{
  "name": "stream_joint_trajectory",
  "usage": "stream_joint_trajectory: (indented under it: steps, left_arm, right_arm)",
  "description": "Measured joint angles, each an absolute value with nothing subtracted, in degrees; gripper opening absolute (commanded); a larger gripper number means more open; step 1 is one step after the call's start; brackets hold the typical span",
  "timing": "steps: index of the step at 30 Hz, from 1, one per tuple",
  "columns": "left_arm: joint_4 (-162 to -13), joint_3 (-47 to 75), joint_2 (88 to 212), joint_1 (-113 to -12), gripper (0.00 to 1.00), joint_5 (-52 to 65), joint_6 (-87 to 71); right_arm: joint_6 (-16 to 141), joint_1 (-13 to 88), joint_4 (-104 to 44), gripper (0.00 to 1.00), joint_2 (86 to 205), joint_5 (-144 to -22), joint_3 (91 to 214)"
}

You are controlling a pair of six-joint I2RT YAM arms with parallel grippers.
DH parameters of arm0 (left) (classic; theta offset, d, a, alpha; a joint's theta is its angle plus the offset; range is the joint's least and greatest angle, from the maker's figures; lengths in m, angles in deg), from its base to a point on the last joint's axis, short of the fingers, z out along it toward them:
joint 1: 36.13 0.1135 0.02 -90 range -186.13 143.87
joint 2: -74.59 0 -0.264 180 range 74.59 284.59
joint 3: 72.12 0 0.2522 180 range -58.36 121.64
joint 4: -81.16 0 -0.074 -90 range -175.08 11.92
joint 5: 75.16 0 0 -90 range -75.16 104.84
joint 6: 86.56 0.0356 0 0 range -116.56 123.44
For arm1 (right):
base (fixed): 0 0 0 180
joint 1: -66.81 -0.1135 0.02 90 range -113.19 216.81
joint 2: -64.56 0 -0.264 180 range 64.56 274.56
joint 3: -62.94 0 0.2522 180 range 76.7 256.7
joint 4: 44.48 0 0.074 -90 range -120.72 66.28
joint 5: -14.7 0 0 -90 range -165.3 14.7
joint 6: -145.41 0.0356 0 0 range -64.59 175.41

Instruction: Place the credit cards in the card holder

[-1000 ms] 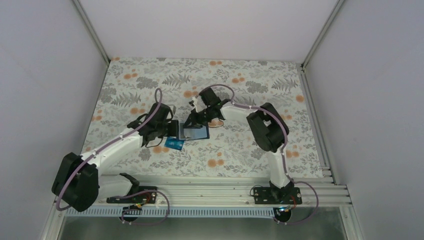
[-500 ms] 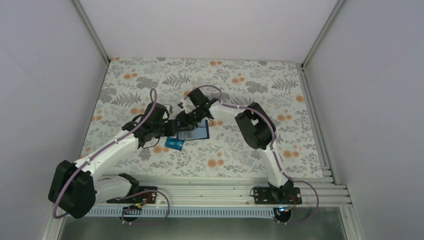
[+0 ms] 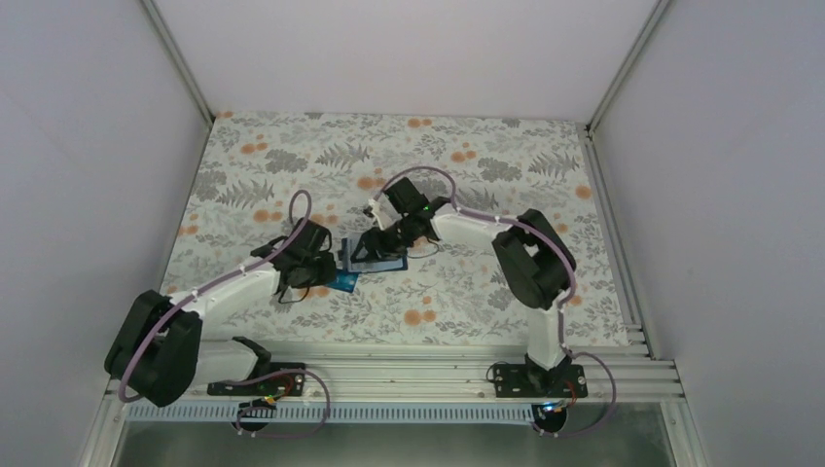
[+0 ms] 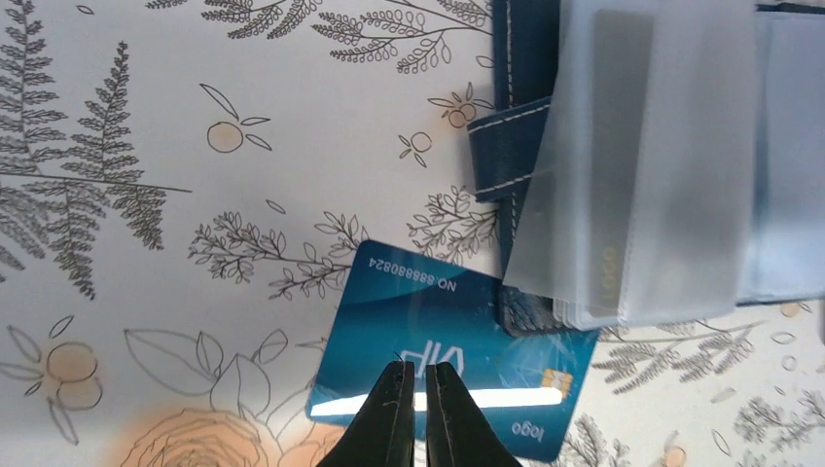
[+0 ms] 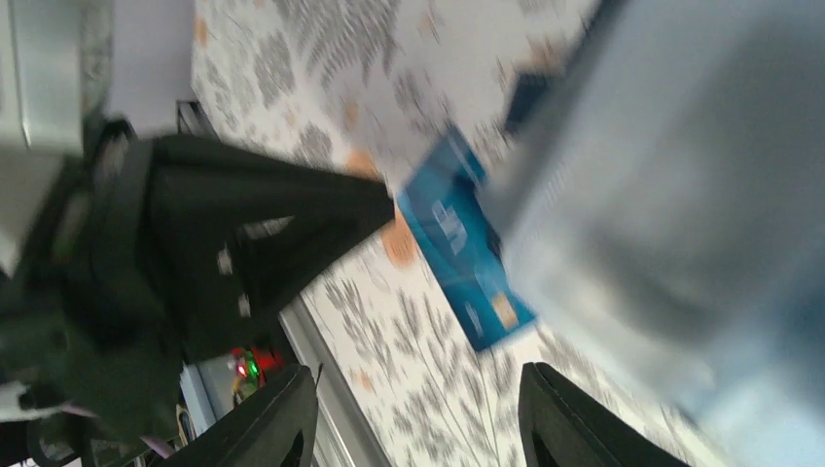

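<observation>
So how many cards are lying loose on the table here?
1: the blue card lies flat, one corner tucked under the wallet, by the left tool. Others may be hidden inside the wallet.

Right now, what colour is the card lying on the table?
Teal-blue with white lettering; the credit card shows best in the left wrist view.

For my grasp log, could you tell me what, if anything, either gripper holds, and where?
Nothing is held: the left gripper is shut above the flat-lying teal card; the right gripper stands open and empty.
</observation>
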State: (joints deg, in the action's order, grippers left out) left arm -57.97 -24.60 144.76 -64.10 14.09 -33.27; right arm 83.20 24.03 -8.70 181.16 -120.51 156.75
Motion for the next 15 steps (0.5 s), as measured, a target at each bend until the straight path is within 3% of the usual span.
stream_joint_trajectory:
  steps: [7, 15]
  left_arm:
    - [-61.7, -23.9, 153.1, -64.1, 0.08, 15.8, -33.1]
    - [-64.9, -20.8, 158.0, -64.1, 0.10, 17.7, -32.1]
  right_arm:
    - [82.7, 24.1, -10.5, 0.54, 171.9, -117.3, 141.9]
    - [82.7, 24.1, -12.1, 0.53, 166.0, -114.9, 135.1]
